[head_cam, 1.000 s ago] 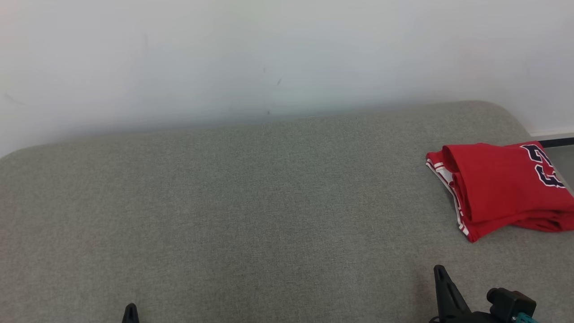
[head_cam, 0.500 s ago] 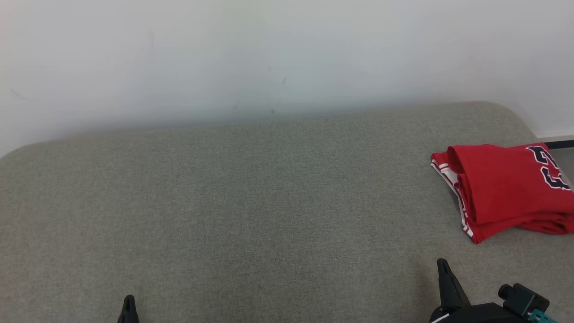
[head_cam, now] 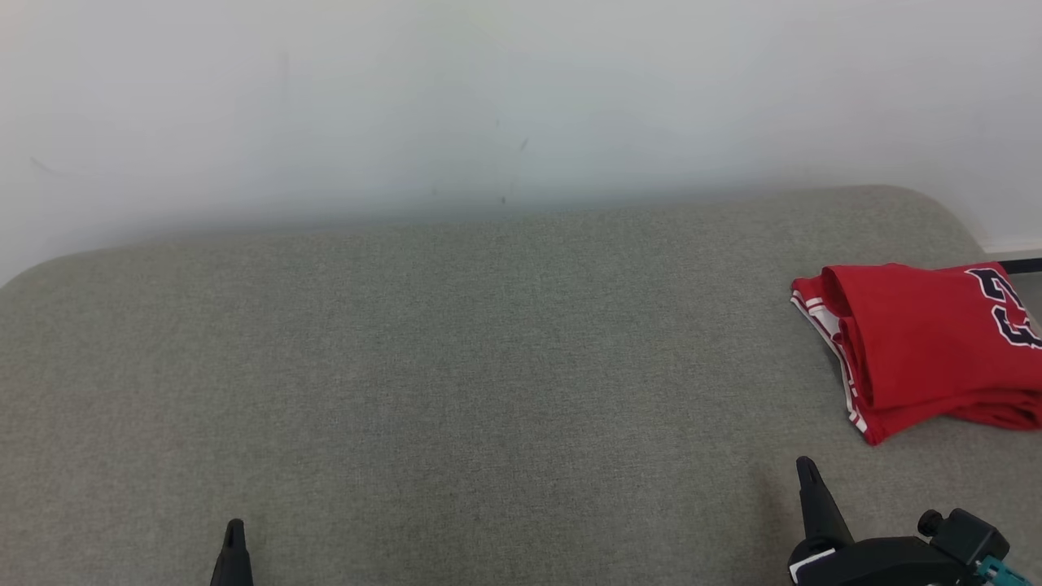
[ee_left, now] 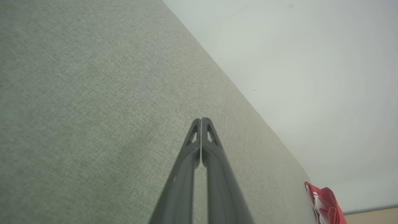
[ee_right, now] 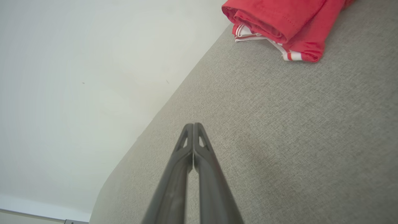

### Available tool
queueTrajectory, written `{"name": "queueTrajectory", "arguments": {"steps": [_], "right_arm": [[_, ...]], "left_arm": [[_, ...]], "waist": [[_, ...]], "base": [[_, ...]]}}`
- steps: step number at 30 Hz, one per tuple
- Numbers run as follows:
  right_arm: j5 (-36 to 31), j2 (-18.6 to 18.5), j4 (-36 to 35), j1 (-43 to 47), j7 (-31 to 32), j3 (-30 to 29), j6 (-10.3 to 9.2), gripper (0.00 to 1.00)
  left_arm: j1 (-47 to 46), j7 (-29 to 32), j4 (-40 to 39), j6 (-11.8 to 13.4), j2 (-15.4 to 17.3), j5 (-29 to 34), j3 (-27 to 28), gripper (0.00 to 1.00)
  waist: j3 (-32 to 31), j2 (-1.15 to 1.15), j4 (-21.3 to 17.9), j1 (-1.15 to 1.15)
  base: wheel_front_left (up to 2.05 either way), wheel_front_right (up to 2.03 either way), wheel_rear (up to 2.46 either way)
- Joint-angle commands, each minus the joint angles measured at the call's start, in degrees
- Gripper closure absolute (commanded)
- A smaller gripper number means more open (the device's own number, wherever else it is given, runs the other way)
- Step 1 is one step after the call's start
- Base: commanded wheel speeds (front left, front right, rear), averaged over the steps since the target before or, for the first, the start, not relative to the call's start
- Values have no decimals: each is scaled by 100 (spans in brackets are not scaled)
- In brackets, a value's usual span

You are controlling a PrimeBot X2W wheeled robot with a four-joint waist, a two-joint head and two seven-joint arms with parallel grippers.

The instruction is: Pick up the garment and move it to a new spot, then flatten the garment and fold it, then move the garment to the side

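A folded red garment (head_cam: 928, 342) with white-striped trim and dark lettering lies at the right end of the grey fabric surface (head_cam: 456, 366), partly cut off by the frame edge. It also shows at the top of the right wrist view as the garment (ee_right: 279, 21), and as a small red garment (ee_left: 325, 202) at the lower right of the left wrist view. My right gripper (head_cam: 807, 472) is shut and empty, below and left of the garment, apart from it; its tips (ee_right: 193, 125) meet. My left gripper (head_cam: 234, 529) is shut and empty at the lower left, tips (ee_left: 201, 119) together.
A pale wall (head_cam: 488, 98) rises directly behind the grey surface. The surface rounds off at its far right corner (head_cam: 936, 203), where a dark strip (head_cam: 1022, 264) and pale floor show beyond. Wide bare fabric lies between the two grippers.
The whole head view has shifted slightly right, so the camera moved. Both grippers have risen a little in the view; the garment lies as before.
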Motion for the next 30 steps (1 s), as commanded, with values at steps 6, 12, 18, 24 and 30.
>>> {"name": "queueTrajectory", "arguments": {"steps": [6, 12, 18, 24, 30], "right_arm": [[542, -3, -89, -152, 102, -25, -6, 100], [959, -4, -102, -188, 185, -39, -6, 100], [1358, -4, -117, -227, 262, -53, -7, 100], [1799, -4, -128, -260, 345, -67, -7, 100], [2155, -4, -139, -291, 417, -79, -8, 100]], "left_arm": [[-181, 115, -61, -70, 20, -473, 55, 100], [-242, 218, -56, -103, 21, -858, 80, 100], [-305, 314, -52, -146, 22, -1227, 105, 100], [-370, 422, -46, -181, 23, -1633, 133, 100], [-422, 507, -41, -205, 24, -1958, 153, 100]], "waist": [[6, 0, 31, 0], [12, 0, 62, 0], [18, 0, 93, 0], [25, 0, 129, 0], [31, 0, 160, 0]], "base": [[0, 0, 0], [0, 0, 0], [0, 0, 0], [0, 0, 0], [0, 0, 0]]}}
